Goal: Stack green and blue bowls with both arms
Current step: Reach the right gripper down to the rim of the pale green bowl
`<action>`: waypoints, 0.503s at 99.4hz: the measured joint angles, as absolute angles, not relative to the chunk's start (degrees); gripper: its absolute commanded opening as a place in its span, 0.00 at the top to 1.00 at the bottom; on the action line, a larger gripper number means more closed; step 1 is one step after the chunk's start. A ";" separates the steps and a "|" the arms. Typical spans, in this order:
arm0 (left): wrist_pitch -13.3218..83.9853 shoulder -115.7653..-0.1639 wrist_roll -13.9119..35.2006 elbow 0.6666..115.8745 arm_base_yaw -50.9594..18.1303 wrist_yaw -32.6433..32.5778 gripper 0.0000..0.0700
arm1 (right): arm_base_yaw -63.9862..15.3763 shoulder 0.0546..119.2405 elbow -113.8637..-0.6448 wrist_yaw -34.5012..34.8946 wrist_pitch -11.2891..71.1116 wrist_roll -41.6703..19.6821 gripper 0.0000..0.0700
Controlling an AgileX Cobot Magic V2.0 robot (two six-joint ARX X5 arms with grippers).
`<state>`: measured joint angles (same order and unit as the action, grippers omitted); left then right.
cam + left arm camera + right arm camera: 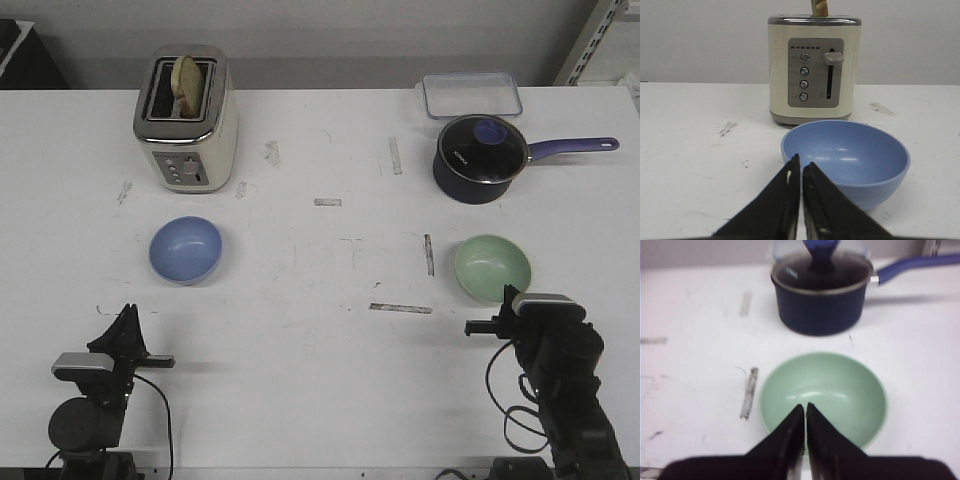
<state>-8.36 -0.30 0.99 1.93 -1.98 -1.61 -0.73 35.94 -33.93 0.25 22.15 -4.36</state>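
Blue bowl (185, 250): stands upright and empty on the white table (320, 340), just in front of the toaster (186, 118), toward the robot's side; in the left wrist view the bowl (847, 160) sits between the fingers and the toaster (814, 70)
Green bowl (492, 267): upright and empty, in front of the dark saucepan (480, 158) and near it, well apart from the blue bowl; seen also in the right wrist view (824, 397) with the saucepan (821, 295) behind
Left gripper (128, 322): fingers pressed together, almost no gap, holding nothing; its tip (801, 167) lies short of the blue bowl's near rim
Right gripper (508, 300): fingers likewise closed together and empty; its tip (805, 412) hangs over the green bowl's near rim
Handling, judged: both bowls look light, stiff and glossy, so probably slippery; the thin rim is the likely hold, one finger inside and one outside the wall
Requirement, judged: each gripper must spread before it can pinch a rim
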 measured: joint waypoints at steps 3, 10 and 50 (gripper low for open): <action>-8.36 -0.30 0.97 1.93 -1.98 -1.61 1.00 | -0.73 37.69 -35.59 0.21 23.55 -4.36 1.00; -8.38 -0.30 0.99 1.93 -1.98 -1.61 1.00 | -0.73 41.30 -39.48 0.30 27.14 -4.36 1.00; -8.36 -0.30 0.99 1.93 -1.98 -1.61 1.00 | 2.74 58.83 -58.48 1.56 44.18 -7.53 1.00</action>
<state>-8.36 -0.30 0.99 1.93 -1.98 -1.61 2.74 58.83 -58.48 1.56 44.18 -7.53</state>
